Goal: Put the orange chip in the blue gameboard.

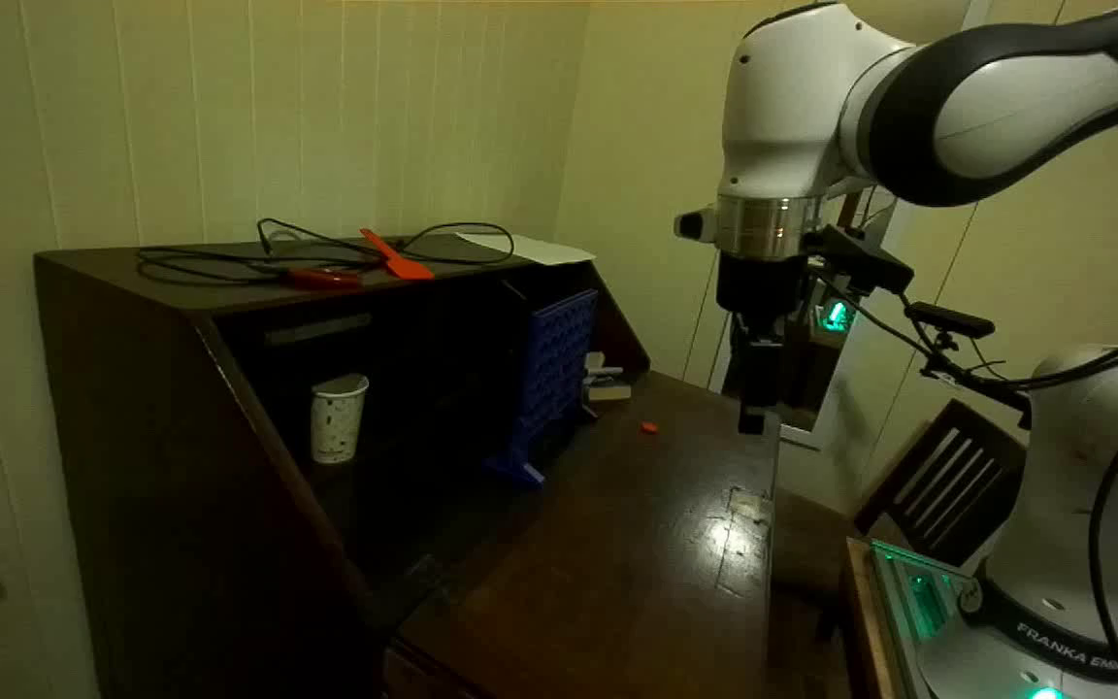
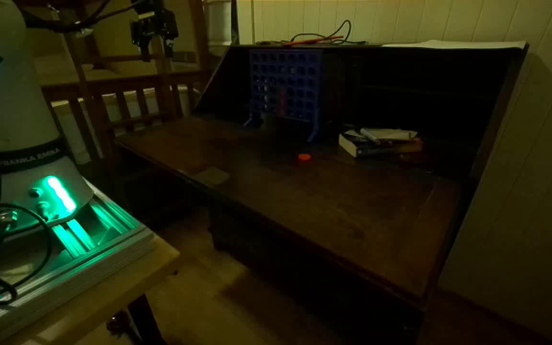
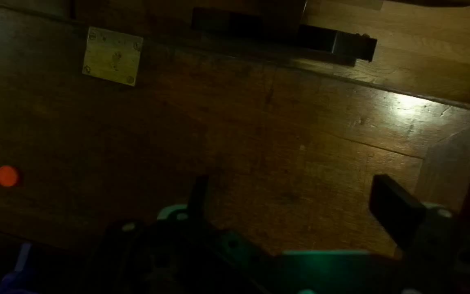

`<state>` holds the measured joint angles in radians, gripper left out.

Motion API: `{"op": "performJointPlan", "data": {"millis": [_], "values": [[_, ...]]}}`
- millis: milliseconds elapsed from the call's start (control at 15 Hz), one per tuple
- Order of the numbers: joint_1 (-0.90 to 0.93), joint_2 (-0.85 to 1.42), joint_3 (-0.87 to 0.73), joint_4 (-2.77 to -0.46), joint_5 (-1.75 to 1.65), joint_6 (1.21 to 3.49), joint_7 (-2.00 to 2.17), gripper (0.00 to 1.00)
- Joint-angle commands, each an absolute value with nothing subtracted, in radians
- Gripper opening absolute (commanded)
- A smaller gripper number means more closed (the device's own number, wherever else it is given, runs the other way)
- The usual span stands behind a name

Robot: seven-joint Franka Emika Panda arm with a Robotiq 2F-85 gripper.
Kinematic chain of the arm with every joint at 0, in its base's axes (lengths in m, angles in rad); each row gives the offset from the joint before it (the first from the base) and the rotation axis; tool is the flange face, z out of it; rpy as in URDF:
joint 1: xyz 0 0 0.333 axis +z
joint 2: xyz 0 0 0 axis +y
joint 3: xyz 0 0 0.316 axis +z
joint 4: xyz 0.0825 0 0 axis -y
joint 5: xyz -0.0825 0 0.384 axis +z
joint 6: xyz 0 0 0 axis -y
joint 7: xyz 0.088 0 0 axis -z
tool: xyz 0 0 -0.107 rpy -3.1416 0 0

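Cup (image 1: 338, 422) stands inside cabinet (image 1: 200, 456), book (image 2: 385, 147) near blue gameboard (image 1: 559, 364).

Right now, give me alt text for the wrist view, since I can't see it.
An open, empty gripper shows against a dark wooden desktop; the orange chip lies at far left. A yellowish plate sits near the desktop's edge at upper left, and part of the blue gameboard appears at bottom left.

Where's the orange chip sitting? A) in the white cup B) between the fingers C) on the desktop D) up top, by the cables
C: the wrist view shows the orange chip lying on the desktop, off to the side of the spread fingers, not between them.
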<state>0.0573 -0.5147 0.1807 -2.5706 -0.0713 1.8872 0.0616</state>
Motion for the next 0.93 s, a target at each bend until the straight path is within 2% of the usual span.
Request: {"op": "performJointPlan", "data": {"millis": [0, 533, 867], "values": [[0.078, -0.513, 0.162, -2.569, -0.08, 1.885, 0.07, 1.0], [0.069, -0.51, 0.156, -2.57, -0.082, 1.89, 0.077, 1.0], [-0.013, -0.521, 0.041, -2.612, -0.065, 1.926, 0.095, 1.0]]}}
